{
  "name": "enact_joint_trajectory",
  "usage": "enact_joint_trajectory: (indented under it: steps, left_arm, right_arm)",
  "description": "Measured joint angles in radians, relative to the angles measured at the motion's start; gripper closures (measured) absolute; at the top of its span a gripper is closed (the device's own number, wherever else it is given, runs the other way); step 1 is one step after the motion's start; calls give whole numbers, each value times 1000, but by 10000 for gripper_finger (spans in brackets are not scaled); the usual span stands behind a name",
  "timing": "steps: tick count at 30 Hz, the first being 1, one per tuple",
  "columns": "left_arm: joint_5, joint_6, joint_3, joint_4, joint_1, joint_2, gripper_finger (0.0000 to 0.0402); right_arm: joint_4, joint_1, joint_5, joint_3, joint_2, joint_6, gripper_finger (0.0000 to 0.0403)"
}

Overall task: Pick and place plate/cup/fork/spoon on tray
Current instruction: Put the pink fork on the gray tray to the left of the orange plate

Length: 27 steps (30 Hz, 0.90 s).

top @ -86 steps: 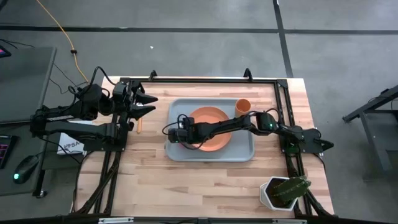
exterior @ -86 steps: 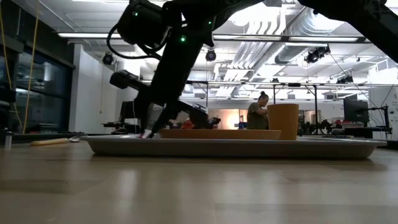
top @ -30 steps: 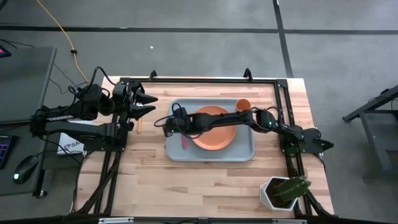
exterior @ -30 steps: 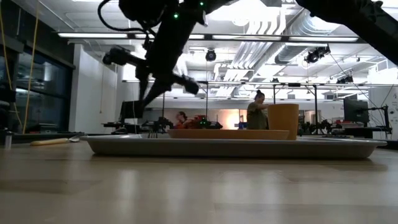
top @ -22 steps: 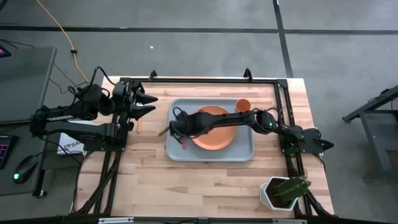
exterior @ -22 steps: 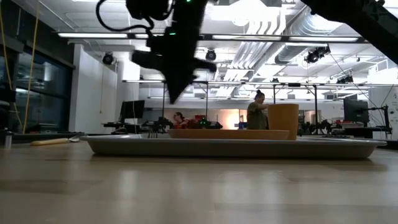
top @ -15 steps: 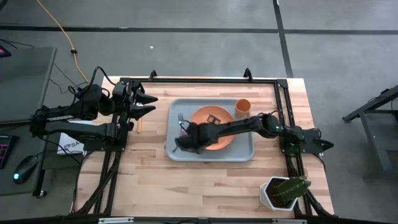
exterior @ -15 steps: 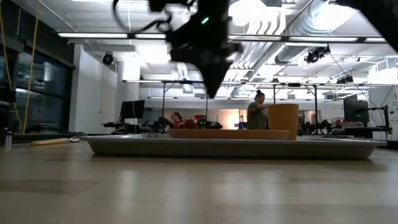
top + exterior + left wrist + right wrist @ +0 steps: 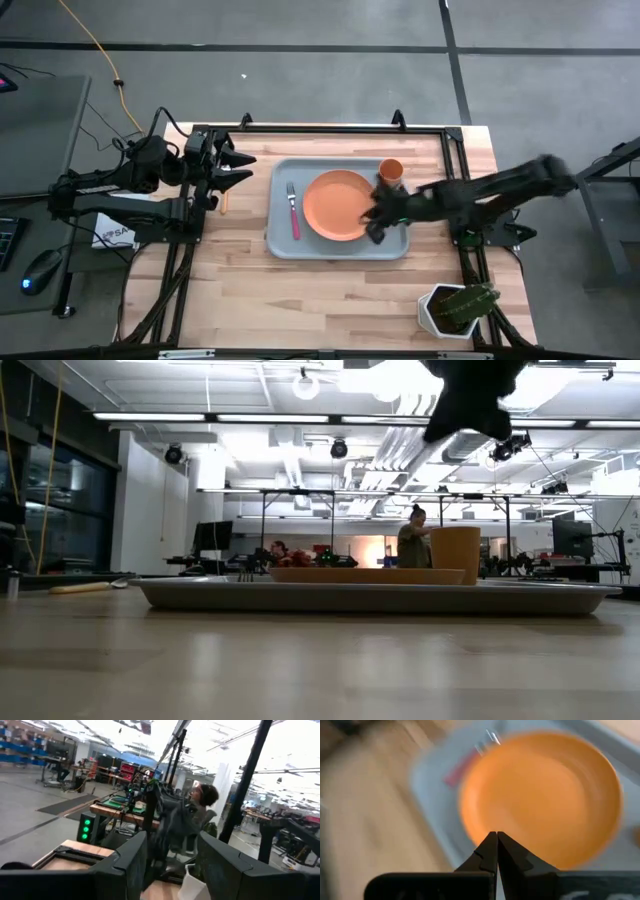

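The grey-blue tray [image 9: 390,247] lies mid-table. On it are the orange plate [image 9: 337,205], the orange cup [image 9: 390,172] at its far right corner, and the pink-handled fork [image 9: 293,211] lying flat left of the plate. The orange-handled spoon [image 9: 225,201] lies on the table left of the tray. My right gripper [image 9: 371,230] is shut and empty, above the plate's right rim; its wrist view [image 9: 496,839] looks down on the plate [image 9: 545,795]. My left gripper [image 9: 248,168] is open and empty at the far left, raised beside the tray.
A white pot with a green plant [image 9: 458,308] stands at the table's near right corner. Black frame rails [image 9: 330,129] run along the far and side edges. In the low view a person [image 9: 411,546] shows in the room beyond the table.
My right gripper has swung from above the tray's left end across the plate toward the table's right edge and has risen, carrying nothing. The fork now lies flat on the tray, left of the plate.
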Motion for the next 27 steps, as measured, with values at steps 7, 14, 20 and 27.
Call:
enact_joint_trajectory:
  steps: [7, 14, 20, 27]
  left_arm:
    - [-147, -107, 1, -39, 0, 104, 260]
    - [-104, -32, 67, -274, 0, 273, 377]
    - [-56, 57, 49, -325, -19, 334, 394]
    - [-38, 82, -31, -81, -47, 284, 401]
  right_arm:
    - [416, -1, 40, -242, -321, -31, 403]
    - [581, -1, 135, -296, -409, -167, 403]
    - [679, -1, 125, -275, -409, -235, 403]
    - [748, -1, 102, -275, -409, -323, 403]
